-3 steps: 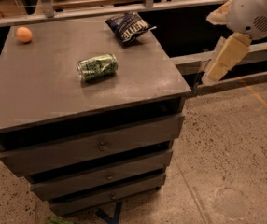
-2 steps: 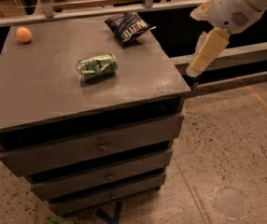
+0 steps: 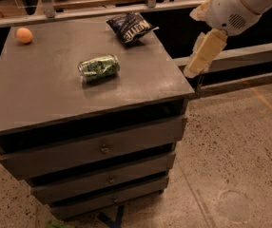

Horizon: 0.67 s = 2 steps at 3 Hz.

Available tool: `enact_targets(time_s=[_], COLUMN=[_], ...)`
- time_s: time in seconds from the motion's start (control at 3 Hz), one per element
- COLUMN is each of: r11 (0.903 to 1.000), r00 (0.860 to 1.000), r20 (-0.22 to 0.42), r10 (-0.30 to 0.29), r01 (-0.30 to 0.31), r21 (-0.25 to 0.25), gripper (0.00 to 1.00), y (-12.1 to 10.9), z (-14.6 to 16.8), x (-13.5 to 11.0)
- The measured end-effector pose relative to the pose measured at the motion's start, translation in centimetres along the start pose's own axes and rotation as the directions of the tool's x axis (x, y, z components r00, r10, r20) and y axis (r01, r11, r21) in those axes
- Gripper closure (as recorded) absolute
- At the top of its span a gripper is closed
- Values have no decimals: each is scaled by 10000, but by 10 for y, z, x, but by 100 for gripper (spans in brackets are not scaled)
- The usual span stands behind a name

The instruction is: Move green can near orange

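The green can (image 3: 98, 68) lies on its side near the middle of the grey cabinet top (image 3: 41, 89), its silver ends facing left and right. The orange (image 3: 24, 35) sits at the far left corner of the top, well apart from the can. My gripper (image 3: 196, 65) hangs at the right, just beyond the cabinet's right edge and level with the can. It holds nothing and touches nothing. The white arm housing (image 3: 236, 6) rises from it to the top right corner.
A dark blue crinkled chip bag (image 3: 131, 27) lies at the far right of the cabinet top. The cabinet has three drawers (image 3: 102, 148) below. A rail (image 3: 126, 7) runs behind the cabinet. Speckled floor (image 3: 236, 151) spreads to the right.
My arm and gripper have moved left, toward the cabinet's right edge. The can, the orange and the chip bag have not moved.
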State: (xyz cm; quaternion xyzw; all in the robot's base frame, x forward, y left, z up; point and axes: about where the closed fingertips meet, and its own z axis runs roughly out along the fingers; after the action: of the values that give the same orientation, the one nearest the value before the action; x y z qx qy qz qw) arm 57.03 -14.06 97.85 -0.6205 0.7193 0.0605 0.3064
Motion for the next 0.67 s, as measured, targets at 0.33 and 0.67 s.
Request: enact_targets(time_s=[0.33, 0.67], r11=[9996, 9975], r00=[9996, 9973], r20=[279, 687], r10=[6, -243], r01=[1, 287], r21=[-270, -643], gripper=[0, 0], y=[-5, -13], z=[27, 59], x=[-12, -29])
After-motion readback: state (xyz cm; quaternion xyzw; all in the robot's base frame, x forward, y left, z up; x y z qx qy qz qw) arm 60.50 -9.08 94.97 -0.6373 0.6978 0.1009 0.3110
